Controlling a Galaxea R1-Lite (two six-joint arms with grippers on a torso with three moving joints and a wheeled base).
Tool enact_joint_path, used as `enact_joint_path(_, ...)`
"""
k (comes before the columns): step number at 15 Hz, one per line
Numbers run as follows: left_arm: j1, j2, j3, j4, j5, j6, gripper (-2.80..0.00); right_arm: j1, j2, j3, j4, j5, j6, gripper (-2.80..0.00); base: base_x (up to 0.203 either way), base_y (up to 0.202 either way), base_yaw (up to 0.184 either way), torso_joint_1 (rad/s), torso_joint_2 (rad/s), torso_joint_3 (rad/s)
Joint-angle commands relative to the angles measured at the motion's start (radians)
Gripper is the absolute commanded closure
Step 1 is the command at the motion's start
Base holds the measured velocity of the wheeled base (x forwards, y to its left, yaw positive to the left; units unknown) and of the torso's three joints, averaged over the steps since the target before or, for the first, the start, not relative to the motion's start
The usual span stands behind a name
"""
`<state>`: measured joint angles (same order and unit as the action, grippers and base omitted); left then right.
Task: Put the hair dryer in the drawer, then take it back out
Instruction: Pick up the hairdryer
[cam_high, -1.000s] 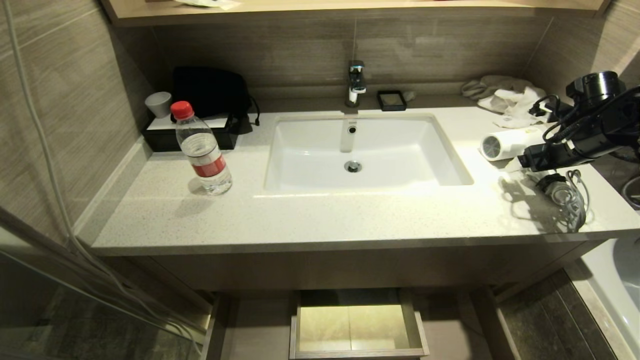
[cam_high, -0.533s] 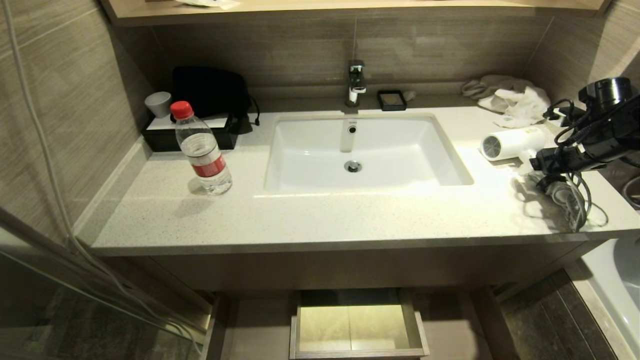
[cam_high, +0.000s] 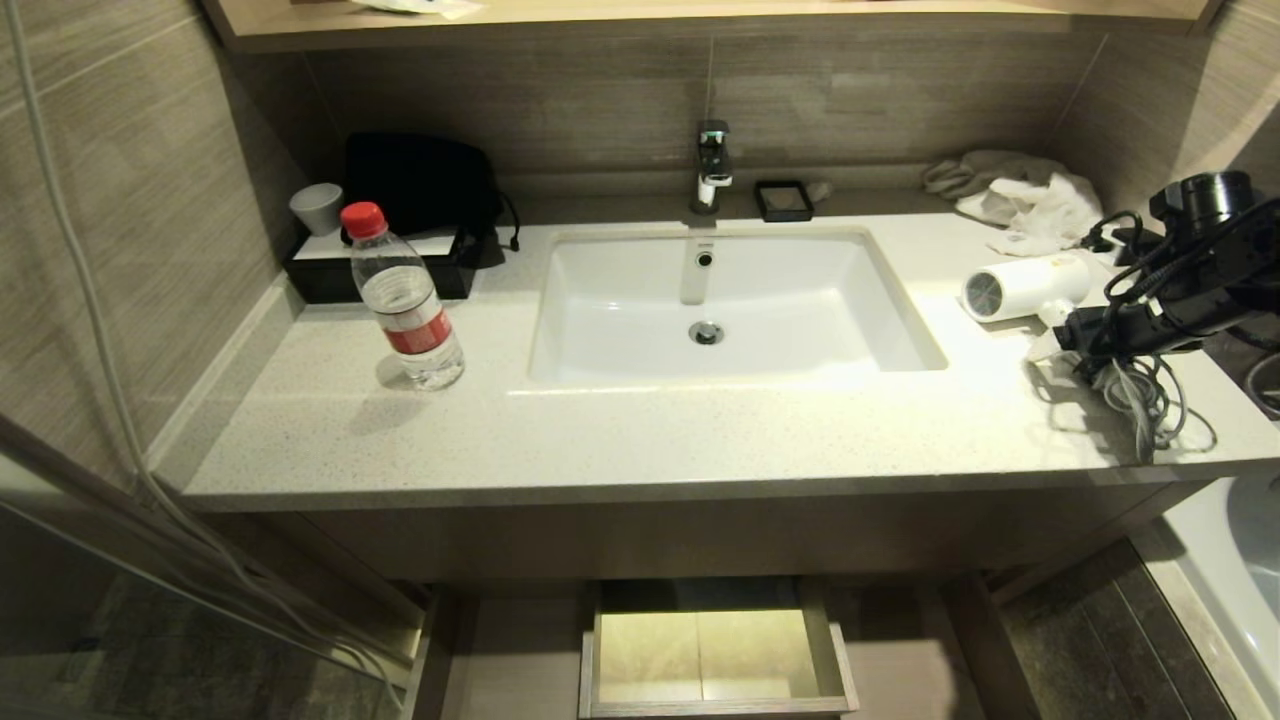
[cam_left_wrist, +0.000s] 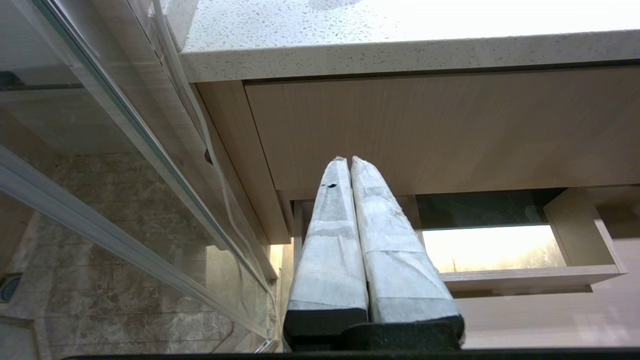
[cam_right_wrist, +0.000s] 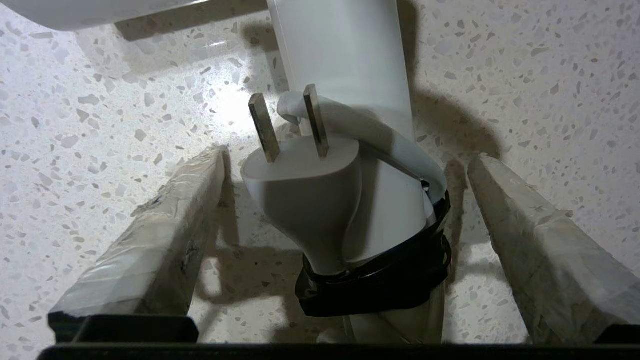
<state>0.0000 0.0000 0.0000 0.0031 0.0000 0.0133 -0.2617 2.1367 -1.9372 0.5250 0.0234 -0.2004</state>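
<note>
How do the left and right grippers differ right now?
The left gripper has its fingers pressed together and empty, low by the open drawer. The right gripper is spread wide over the countertop, straddling the hair dryer handle without gripping. Both have tape-wrapped fingers.

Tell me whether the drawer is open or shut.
Open. In the head view the drawer stands pulled out below the countertop, its boxed inside bare; the hair dryer lies on the countertop, not in it.

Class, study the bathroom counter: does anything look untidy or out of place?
Yes. Crumpled cloths lie heaped at the counter's back right corner, and the drawer below the sink stands open.
</note>
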Motion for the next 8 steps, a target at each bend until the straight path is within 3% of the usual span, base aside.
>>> enact_joint_path(1,0.000,0.000,0.000,0.000,0.000,0.000,0.00,0.001,0.013,0.000,0.001,0.002,-0.002,-2.80,0.000,0.000,0.000,0.000,0.00,0.000)
enact_joint_path(2,0.000,0.000,0.000,0.000,0.000,0.000,0.00,0.000,0.014,0.000,0.000,0.016,-0.004,-2.80,0.000,0.000,0.000,0.000,0.00,0.000)
enact_joint_path(3,0.000,0.000,0.000,0.000,0.000,0.000,0.00,0.000,0.013,0.000,-0.001,0.027,-0.009,0.00,0.000,0.000,0.000,0.000,0.00,0.000)
enact_joint_path(8,0.000,0.000,0.000,0.000,0.000,0.000,0.00,0.001,0.014,0.001,-0.004,0.026,-0.004,0.00,0.000,0.000,0.000,0.000,0.00,0.000)
